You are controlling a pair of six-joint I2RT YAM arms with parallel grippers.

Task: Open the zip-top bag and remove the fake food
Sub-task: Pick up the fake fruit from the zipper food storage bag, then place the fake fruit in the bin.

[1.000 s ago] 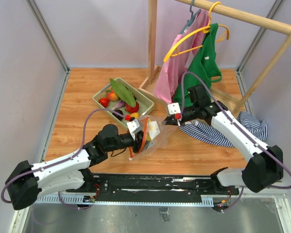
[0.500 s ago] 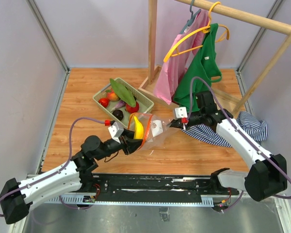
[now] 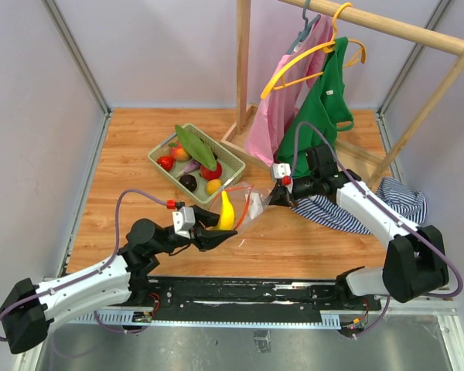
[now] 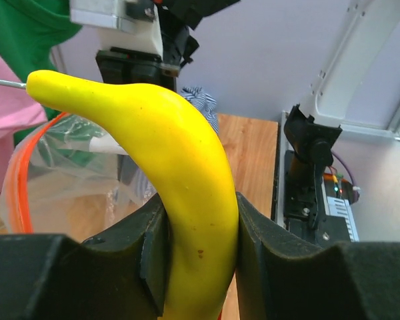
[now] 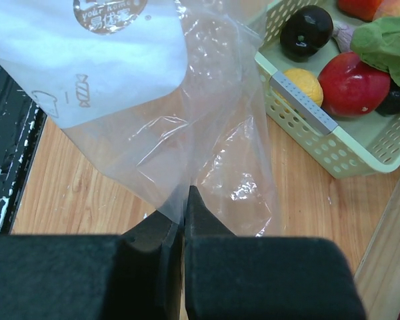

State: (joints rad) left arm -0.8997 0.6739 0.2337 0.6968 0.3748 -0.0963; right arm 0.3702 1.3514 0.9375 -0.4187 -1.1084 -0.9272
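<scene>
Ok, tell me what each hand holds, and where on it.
The left hand grips the yellow banana by its lower part. The right hand pinches the zip-top bag by a fold of clear plastic below its white label.

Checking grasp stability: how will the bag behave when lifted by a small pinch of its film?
Probably floppy: the bag hangs crumpled from the right gripper, jaws shut on its thin film. Likely very light, since it looks empty. Its glossy surface might slip.

The top camera looks down from high behind the arms at the whole table. The left wrist camera sits close behind the banana, facing the zip-top bag. The right wrist camera looks down closely at that bag and the basket, both seen from the top too.
</scene>
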